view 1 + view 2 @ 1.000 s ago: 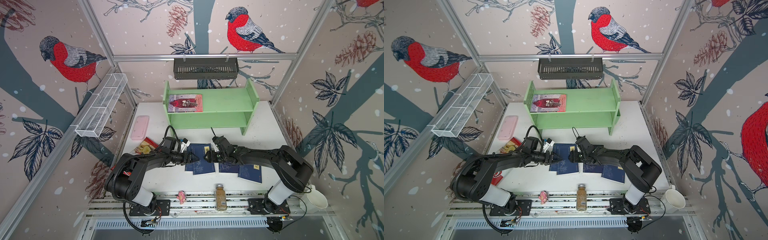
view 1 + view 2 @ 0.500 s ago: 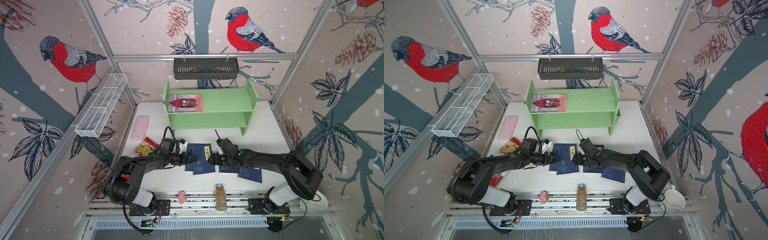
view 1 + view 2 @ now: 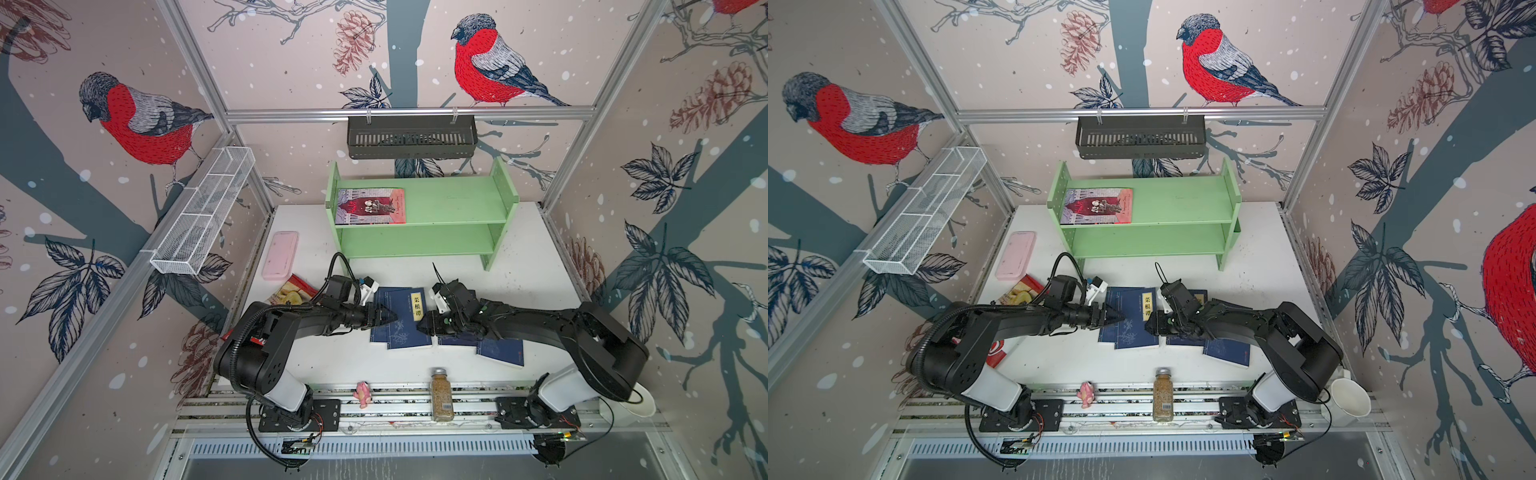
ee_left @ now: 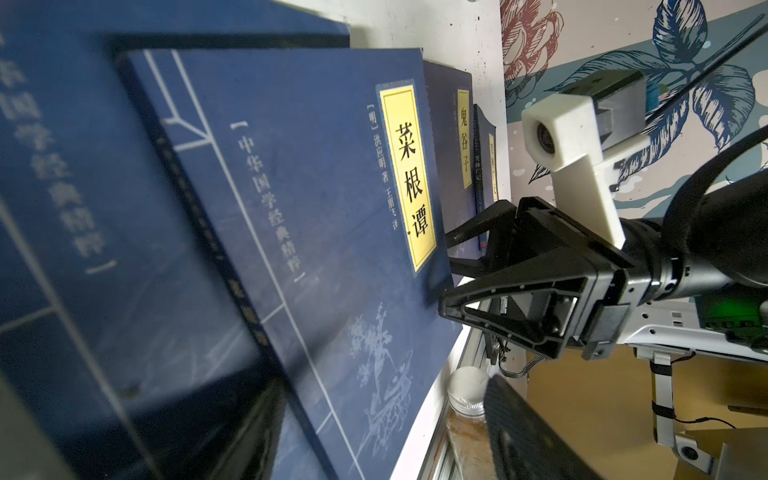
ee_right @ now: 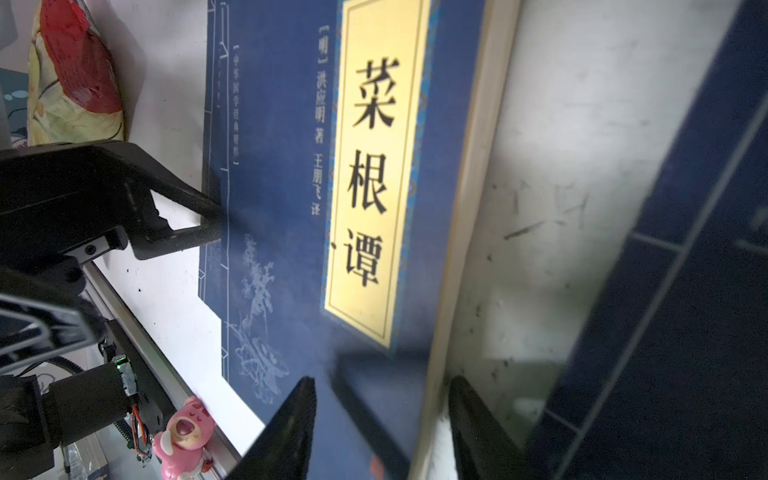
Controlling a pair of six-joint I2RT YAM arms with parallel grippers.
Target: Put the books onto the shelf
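Top views: my left claw (image 3: 390, 321) and right claw (image 3: 422, 325) face each other over the top navy book (image 3: 405, 336). It lies on the desk (image 3: 523, 266) in front of the shelf (image 3: 457, 205), on top of another navy book (image 3: 379, 334). Two more navy books (image 3: 500, 352) lie at the right, partly under my right arm. The finger gaps don't show from up there.

Right wrist cam shows them:
- Left claw is wide, tips at the book's spine side.
- Right claw is abt half wide, fingers on either side of the cream page edge. Whether they pinch it I cannot tell.

Left wrist cam shows the yellow labels of the farther books. Only the top views show the pink-red book (image 3: 370, 206), flat on the shelf's upper tier, left end.
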